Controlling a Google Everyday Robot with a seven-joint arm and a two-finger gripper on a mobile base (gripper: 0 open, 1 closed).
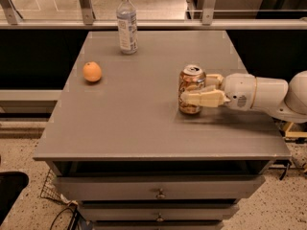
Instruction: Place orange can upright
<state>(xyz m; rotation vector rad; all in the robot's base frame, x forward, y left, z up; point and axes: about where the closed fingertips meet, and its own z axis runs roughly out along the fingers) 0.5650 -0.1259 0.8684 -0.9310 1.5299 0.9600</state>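
gripper [196,91] was clamped sideways around the orange can [191,79], which stood upright on the table [134,128], probably held to steady it until its base sat flat.

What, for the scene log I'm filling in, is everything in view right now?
orange can: one, orange-brown and gold with a silver top, upright on the table's right half
orange fruit: one, orange, on the table's left side
water bottle: one, clear with a white cap, upright near the table's far edge
table: one, grey, centre of view
drawers: at least two, grey with small knobs, below the tabletop
railing: one, metal, behind the table
arm: one, white, reaching in from the right
gripper: one, cream fingers, opening around the orange can
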